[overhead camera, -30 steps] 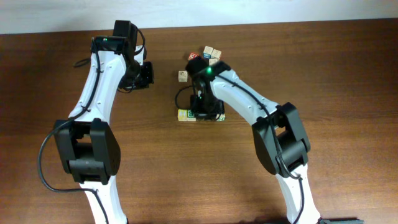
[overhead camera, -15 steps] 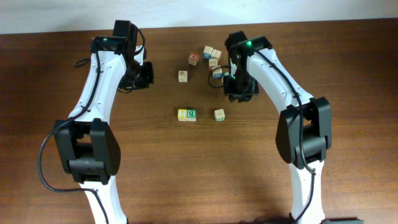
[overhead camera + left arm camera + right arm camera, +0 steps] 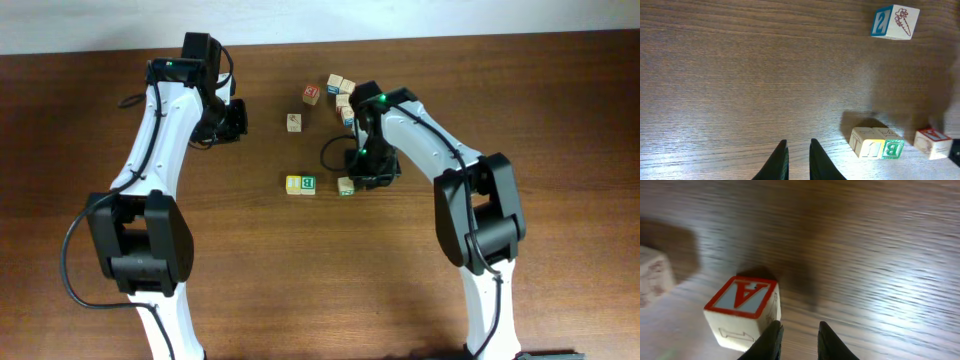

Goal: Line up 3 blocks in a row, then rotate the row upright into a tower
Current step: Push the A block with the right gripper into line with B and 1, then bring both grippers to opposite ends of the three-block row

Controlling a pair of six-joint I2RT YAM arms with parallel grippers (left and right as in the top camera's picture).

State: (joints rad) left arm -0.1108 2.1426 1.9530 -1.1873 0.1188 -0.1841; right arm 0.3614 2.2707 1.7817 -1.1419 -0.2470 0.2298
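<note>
The left gripper [image 3: 799,159] hangs over the wooden table [image 3: 740,75], its jaws slightly parted and empty. At lower right a yellow block [image 3: 867,142] touches a green block [image 3: 893,149], with a red-trimmed block [image 3: 932,144] near them. A blue-faced block [image 3: 895,22] sits well apart.

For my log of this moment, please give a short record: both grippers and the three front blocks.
left gripper: slightly open, empty, away from every block
right gripper: open, empty, beside the tan block
yellow block: touching the green block
tan block: alone, apart from that pair
other blocks: loose group farther back
</note>
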